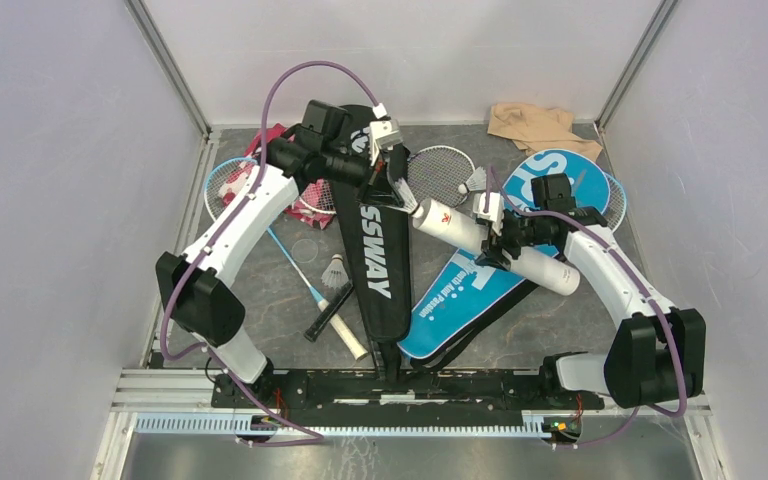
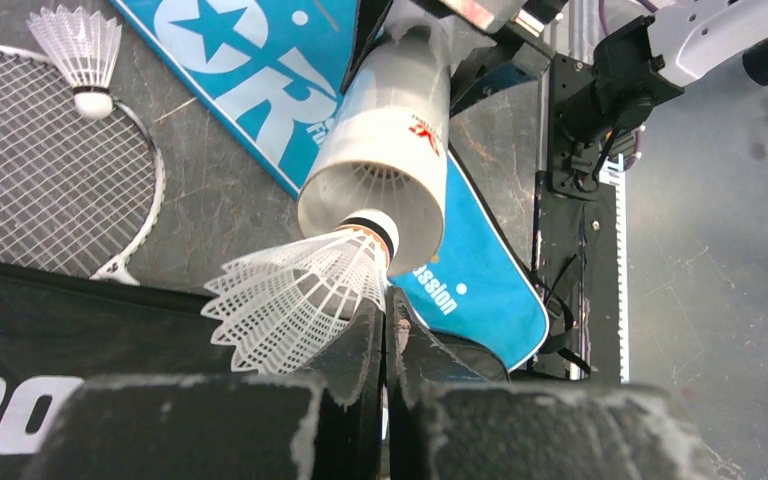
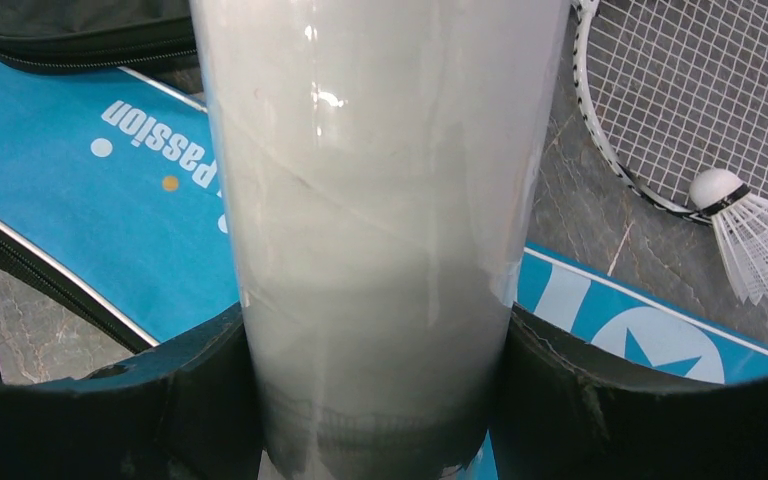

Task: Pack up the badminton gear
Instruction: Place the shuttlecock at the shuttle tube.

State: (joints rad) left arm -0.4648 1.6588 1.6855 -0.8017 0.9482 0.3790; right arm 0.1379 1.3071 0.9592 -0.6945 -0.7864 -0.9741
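Note:
My right gripper (image 1: 493, 236) (image 3: 375, 340) is shut round the white tube (image 1: 490, 245) (image 3: 375, 200), which it holds above the blue cover (image 1: 460, 300). The tube's open mouth (image 2: 360, 200) faces my left gripper (image 1: 400, 185) (image 2: 385, 310). That gripper's jaws are pressed together on the skirt edge of a white shuttlecock (image 2: 290, 295), whose cork sits at the tube's rim. The black cover (image 1: 375, 270) lies between the arms. One racket (image 1: 440, 175) lies behind the tube and another (image 1: 230, 185) at the left. Loose shuttlecocks (image 1: 336, 270) (image 1: 477, 181) lie on the table.
A beige cloth (image 1: 540, 125) lies at the back right. A pink patterned cloth (image 1: 312, 190) sits under my left arm. A small clear disc (image 1: 305, 248) lies by the left racket's shaft. Grey walls close three sides, and the base rail (image 1: 400, 385) runs along the front.

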